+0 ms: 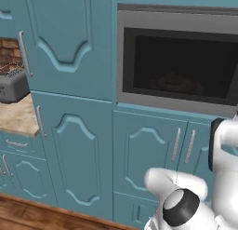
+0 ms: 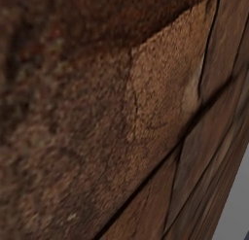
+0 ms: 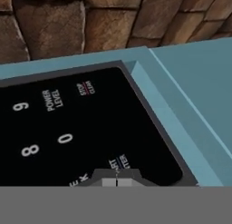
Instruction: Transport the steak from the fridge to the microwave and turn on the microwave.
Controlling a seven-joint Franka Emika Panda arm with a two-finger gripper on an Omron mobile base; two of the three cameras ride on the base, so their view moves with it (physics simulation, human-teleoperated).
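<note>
Gripper clenched shut on nothing, tips pressed at the start key on the black button panel of the microwave. Steak dimly visible inside, behind the closed dark glass door. Silver toaster on the counter, far left.

To my left I see a small silver toaster on a pale wooden counter among teal cupboard doors with silver bar handles, brown stone wall rising beyond.
</note>
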